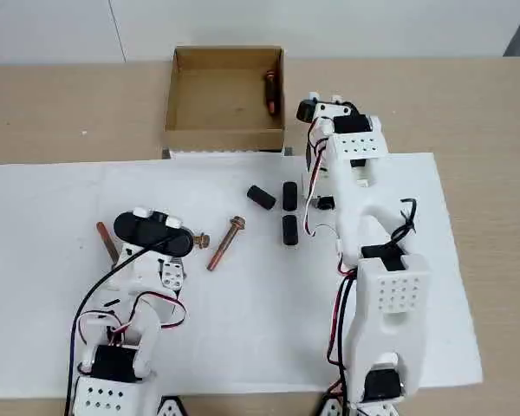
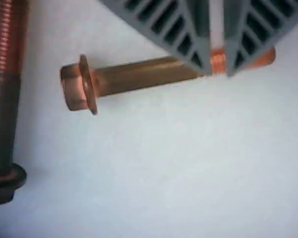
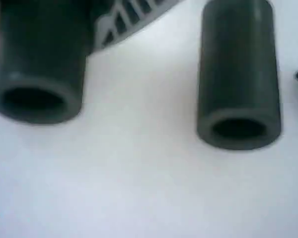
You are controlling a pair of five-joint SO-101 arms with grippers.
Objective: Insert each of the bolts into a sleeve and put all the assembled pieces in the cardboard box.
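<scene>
My left gripper (image 2: 217,62) is shut on the threaded end of a copper bolt (image 2: 134,77), which lies flat on the white paper; in the high view the bolt head (image 1: 201,239) pokes out beside the gripper (image 1: 160,232). A second bolt (image 1: 226,243) lies just to its right and a third (image 1: 107,242) to its left. Three black sleeves (image 1: 261,198) (image 1: 289,196) (image 1: 289,230) lie mid-table. My right gripper (image 1: 315,202) holds a fourth right beside them; one of the three sits close under its camera. The cardboard box (image 1: 182,91) holds one assembled piece (image 1: 270,91).
White paper (image 1: 243,329) covers the wooden table, with free room between the two arms. Loose wires (image 1: 130,303) hang along both arms. The box stands beyond the paper's far edge.
</scene>
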